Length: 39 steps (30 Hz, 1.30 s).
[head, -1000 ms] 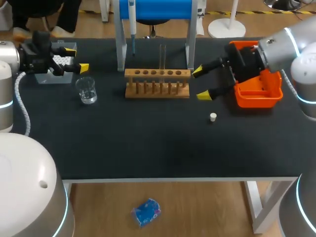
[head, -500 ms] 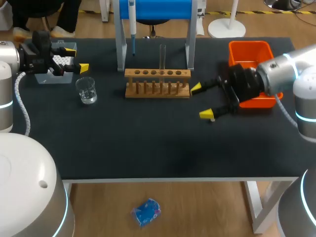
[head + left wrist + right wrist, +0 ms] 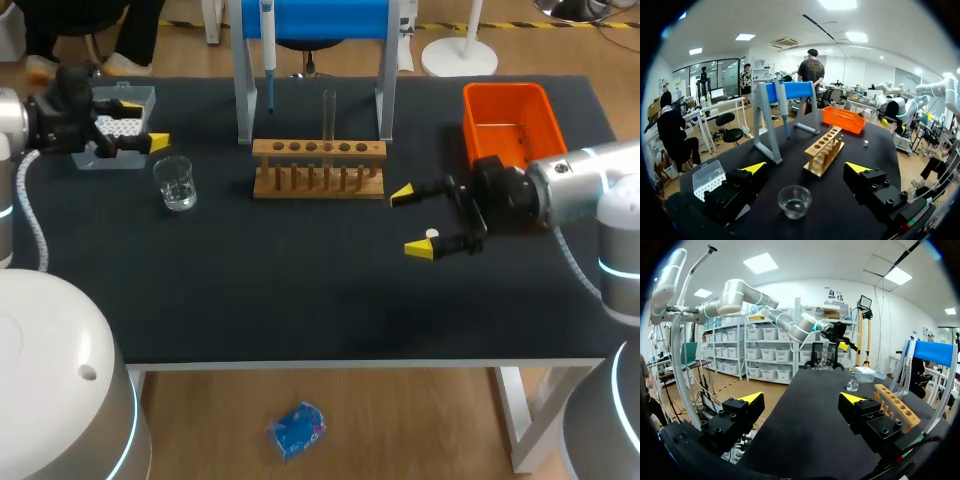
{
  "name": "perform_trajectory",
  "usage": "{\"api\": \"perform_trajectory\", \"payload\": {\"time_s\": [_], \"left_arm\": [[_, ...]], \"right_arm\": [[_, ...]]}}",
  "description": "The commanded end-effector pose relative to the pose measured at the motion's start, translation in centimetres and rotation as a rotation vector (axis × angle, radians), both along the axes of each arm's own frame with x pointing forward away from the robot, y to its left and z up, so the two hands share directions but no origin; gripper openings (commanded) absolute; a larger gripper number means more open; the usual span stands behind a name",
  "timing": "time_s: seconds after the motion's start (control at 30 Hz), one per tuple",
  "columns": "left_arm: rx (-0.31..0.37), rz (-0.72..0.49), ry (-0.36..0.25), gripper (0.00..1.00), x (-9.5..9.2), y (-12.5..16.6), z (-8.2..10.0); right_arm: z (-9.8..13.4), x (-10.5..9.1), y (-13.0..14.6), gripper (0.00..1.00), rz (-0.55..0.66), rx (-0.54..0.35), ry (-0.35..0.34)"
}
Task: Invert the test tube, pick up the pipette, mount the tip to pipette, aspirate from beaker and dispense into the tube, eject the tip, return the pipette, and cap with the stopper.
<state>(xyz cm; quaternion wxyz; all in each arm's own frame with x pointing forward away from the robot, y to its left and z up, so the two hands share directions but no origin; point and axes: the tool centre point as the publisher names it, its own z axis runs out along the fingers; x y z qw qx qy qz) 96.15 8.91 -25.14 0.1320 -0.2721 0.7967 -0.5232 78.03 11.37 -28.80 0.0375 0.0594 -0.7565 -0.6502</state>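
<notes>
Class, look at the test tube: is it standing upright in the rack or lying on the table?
Upright: the test tube stands vertically in the wooden rack, rising above its top.

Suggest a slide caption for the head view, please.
Right gripper open by the white stopper; left gripper open near the beaker.

One beaker (image 3: pixel 176 184), one rack (image 3: pixel 318 168), one tube (image 3: pixel 329 115), one stopper (image 3: pixel 432 234).
</notes>
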Motion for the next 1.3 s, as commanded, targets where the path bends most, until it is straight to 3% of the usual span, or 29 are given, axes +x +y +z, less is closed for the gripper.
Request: {"api": "perform_trajectory", "payload": {"time_s": [0.03,0.63,0.67,0.7,0.77,0.83,0.9,0.97,1.3], "left_arm": [[-0.019,-0.012,0.022,1.0,0.6,2.1,-1.3],[-0.028,0.014,0.007,1.0,0.7,2.6,-1.6],[0.015,0.016,0.003,1.0,1.3,3.0,-2.1],[-0.011,0.02,-0.01,1.0,1.8,3.5,-2.2],[0.015,0.018,-0.028,1.0,2.8,4.5,-2.6],[-0.023,-0.013,-0.022,1.0,3.6,5.4,-2.8],[0.027,-0.02,-0.025,1.0,4.6,6.3,-3.4],[0.032,-0.024,-0.035,1.0,5.3,7.1,-3.8],[0.076,-0.006,-0.001,1.0,9.5,10.4,-6.3]], "right_arm": [[0.2,-0.3,-0.1,1.0,-0.006,-0.004,-0.002],[0.2,-0.3,-0.1,1.0,-0.006,-0.004,-0.002],[0.2,-0.3,-0.1,1.0,-0.006,-0.004,-0.002],[0.2,-0.3,-0.1,1.0,-0.006,-0.004,-0.002],[0.2,-0.3,-0.1,1.0,-0.006,-0.004,-0.002],[0.2,-0.3,-0.1,1.0,-0.006,-0.004,-0.002],[0.2,-0.3,-0.1,1.0,-0.006,-0.004,-0.002],[0.2,-0.3,-0.1,1.0,-0.006,-0.004,-0.002],[0.2,-0.3,-0.1,1.0,-0.006,-0.004,-0.002]]}}
